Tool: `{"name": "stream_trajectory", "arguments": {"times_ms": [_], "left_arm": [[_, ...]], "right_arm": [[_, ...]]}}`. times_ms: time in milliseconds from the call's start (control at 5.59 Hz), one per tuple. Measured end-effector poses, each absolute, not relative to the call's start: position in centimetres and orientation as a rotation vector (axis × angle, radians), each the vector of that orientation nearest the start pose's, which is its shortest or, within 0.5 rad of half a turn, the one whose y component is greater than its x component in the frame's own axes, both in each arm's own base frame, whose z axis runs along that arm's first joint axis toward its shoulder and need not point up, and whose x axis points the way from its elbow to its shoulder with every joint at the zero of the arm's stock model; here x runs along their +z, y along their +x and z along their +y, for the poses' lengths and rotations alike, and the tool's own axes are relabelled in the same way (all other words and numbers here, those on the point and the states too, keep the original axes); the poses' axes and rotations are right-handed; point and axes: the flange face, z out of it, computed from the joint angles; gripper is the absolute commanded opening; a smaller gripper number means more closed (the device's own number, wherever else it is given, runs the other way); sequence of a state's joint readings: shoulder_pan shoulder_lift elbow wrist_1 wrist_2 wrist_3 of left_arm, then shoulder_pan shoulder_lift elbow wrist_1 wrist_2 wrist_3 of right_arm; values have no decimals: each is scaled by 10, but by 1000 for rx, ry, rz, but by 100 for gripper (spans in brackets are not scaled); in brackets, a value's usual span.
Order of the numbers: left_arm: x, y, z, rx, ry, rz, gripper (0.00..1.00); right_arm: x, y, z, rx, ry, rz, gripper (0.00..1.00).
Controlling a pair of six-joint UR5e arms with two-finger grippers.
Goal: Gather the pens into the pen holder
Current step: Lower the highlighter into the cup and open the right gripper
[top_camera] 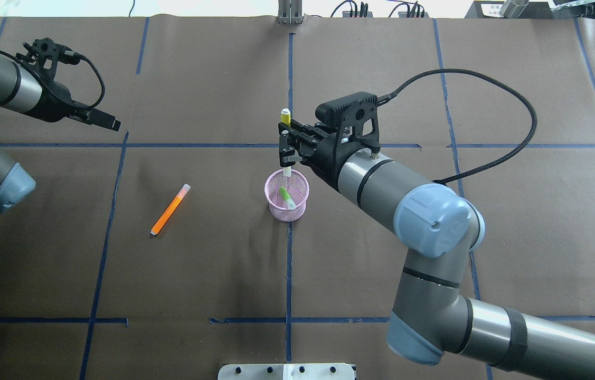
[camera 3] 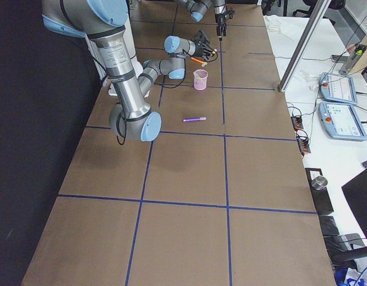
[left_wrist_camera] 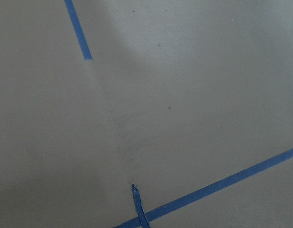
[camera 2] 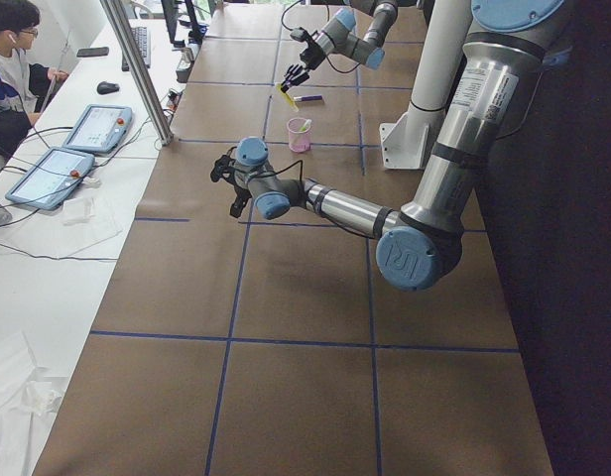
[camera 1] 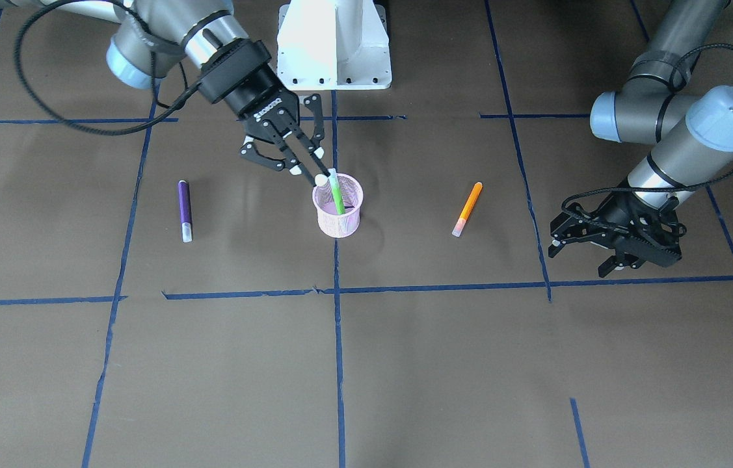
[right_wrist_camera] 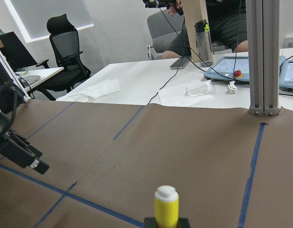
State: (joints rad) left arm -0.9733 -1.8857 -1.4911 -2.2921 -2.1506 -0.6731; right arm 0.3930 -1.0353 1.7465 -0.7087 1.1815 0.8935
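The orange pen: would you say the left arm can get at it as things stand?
Probably yes: the orange pen lies alone on the left gripper's side, nothing between them, and that gripper looks open and empty.

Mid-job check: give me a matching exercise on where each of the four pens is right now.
1 green pen
2 yellow pen
3 orange pen
4 purple pen

A gripped by the right gripper
B on the table, robot's left of the pen holder
C in the pen holder
D on the table, robot's right of the pen holder

Pairs: 1-C, 2-A, 3-B, 4-D
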Motion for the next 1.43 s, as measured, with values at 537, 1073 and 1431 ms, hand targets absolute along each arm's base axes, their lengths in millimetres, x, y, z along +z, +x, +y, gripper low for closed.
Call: {"name": "stream_trajectory", "arguments": {"times_ms": [537,1073,1431], "left_arm": [[446,295,-573,208,425,978,100],[449,295,-573,207,423,977,100],[448,295,-573,207,424,978,100]], "right_arm": [[190,-528,-364,103,1066,-1118,13],[195,-540,-358,142,1097,-1072,100],[192,-541,-359,158,1110,-1063,98]]}}
